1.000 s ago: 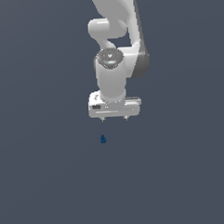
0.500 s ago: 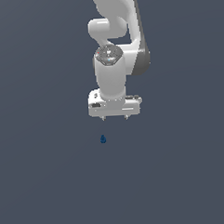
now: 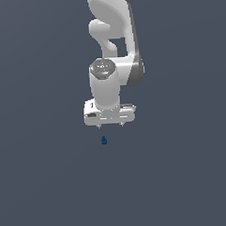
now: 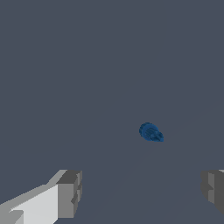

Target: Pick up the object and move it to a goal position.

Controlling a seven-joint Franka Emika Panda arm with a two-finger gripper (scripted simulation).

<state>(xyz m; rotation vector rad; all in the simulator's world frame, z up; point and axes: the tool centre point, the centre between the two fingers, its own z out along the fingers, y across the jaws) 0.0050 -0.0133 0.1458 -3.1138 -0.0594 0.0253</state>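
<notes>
White gripper is held with its jaws spread wide and nothing between them. Just beyond its fingertips, apart from them, the object is seen: a tiny dark blue drop-like blob on the grey surface. Since the earlier frames, the gripper has been lowered slightly toward it.

A flat, uniform slate-grey backdrop fills the exterior view from edge to edge. No seams, walls, furniture or windows show. Lighting is even and soft.
</notes>
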